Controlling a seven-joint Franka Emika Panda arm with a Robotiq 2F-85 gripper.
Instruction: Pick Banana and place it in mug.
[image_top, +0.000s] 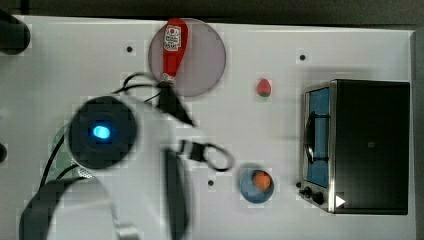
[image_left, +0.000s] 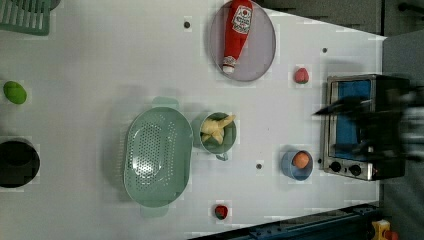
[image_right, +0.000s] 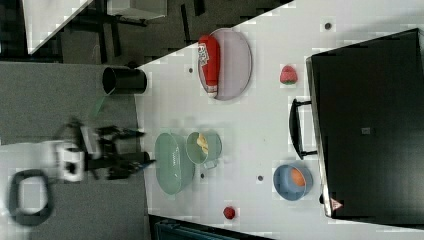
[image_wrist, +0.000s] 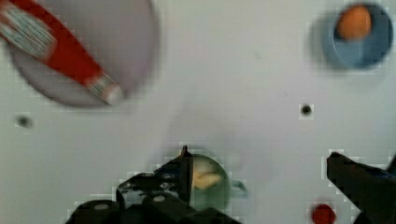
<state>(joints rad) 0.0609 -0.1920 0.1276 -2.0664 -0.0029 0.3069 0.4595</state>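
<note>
One banana (image_left: 216, 128) lies inside the green mug (image_left: 218, 132), its tip poking over the rim. The mug stands on the white tabletop (image_left: 100, 75), just beside the perforated basket (image_left: 157, 156) at its 3 o'clock in the left view. The gripper (image_wrist: 259, 177) holds nothing, its jaws spread wide, with the mug beneath them in the wrist view.

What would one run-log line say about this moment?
stage: placed | pale yellow toy banana: inside small green mug | gripper: open, above mug, holding nothing | green perforated basket: beside mug
</note>
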